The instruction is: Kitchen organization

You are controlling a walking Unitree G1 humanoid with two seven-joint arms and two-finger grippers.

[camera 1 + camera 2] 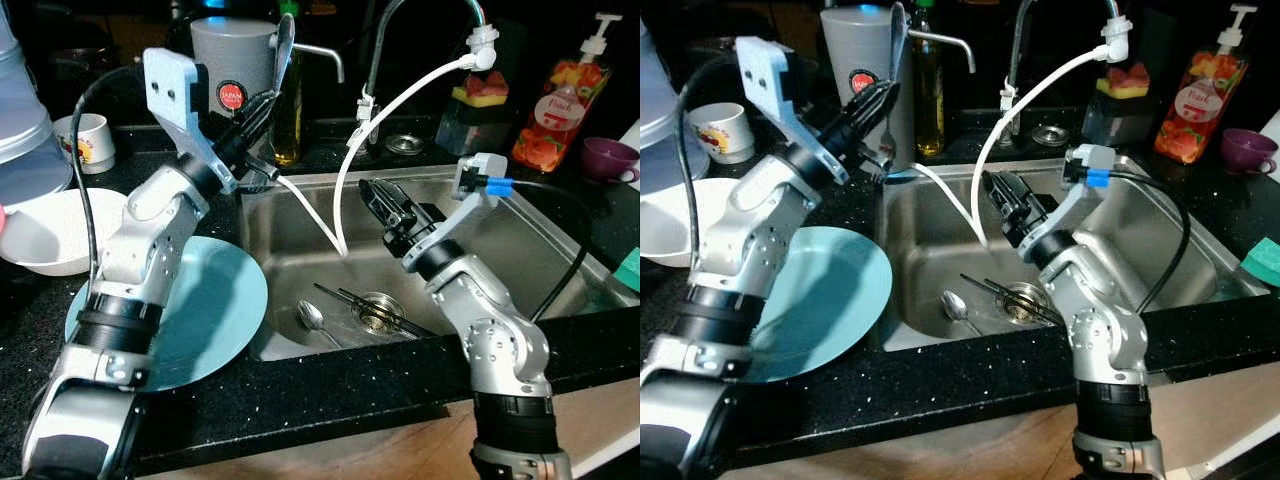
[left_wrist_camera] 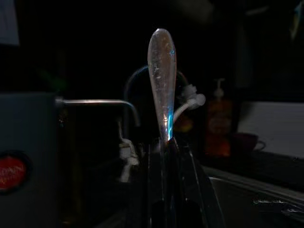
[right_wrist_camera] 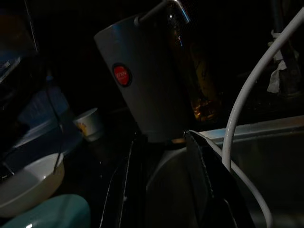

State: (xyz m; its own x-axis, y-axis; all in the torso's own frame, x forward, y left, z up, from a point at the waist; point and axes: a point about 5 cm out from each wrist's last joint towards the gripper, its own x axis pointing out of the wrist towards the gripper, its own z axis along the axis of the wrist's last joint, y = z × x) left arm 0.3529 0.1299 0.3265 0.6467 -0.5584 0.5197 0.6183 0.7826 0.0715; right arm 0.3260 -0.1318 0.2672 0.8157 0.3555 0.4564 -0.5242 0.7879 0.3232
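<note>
The left gripper (image 1: 262, 112) has its jaws clamped on a spoon (image 1: 283, 50), handle pinched and pointing up, beside the grey water dispenser at the far counter (image 1: 330, 385). The right gripper (image 1: 385, 208) hovers over the sink (image 1: 520, 235), jaws narrowly parted, empty. Risk — the thin handle could twist or slip, or clip the dispenser's rim and tip it.

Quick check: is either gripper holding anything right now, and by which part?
The left gripper holds a spoon by its handle, handle end up. The right gripper is open over the sink, holding nothing.
</note>
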